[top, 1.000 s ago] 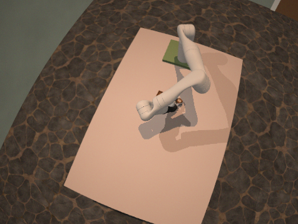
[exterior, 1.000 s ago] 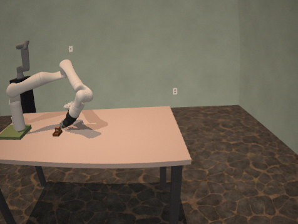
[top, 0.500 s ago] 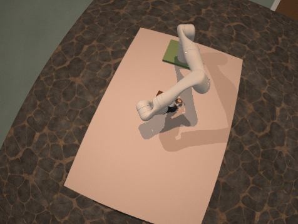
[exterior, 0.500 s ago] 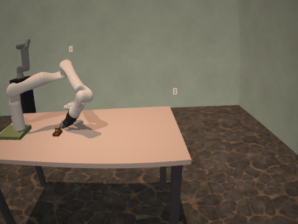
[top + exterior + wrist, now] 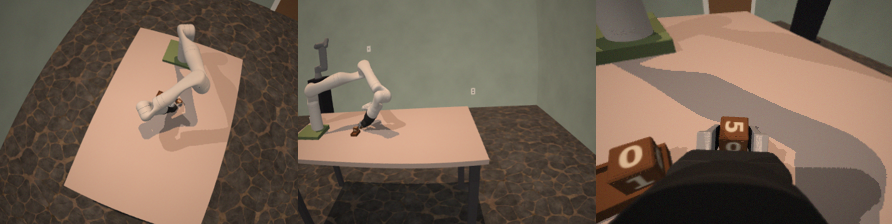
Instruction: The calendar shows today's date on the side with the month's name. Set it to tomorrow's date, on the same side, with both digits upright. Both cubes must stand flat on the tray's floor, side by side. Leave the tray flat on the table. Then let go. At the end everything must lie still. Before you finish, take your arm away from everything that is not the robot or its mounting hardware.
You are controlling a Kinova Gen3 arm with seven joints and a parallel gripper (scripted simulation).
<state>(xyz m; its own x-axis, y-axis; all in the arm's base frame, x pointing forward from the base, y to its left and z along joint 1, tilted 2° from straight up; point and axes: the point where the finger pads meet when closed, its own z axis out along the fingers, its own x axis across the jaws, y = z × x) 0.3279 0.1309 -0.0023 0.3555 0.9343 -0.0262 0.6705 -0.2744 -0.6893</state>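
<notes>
Presently the gripper point(image 5: 733, 142) is pinching one cube point(image 5: 733, 131), its 5 facing up, above the table point(image 5: 806, 90). Second cube point(image 5: 633, 161), showing 0, is apparently sitting in the tray point(image 5: 355, 133). Reseating and release are remaining.

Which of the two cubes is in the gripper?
The cube showing a 5 on top, held between the gripper fingers; the cube showing 0 sits apart, lower left.

Pincer point(image 5: 733, 142) clamped on cube point(image 5: 733, 131)
</notes>
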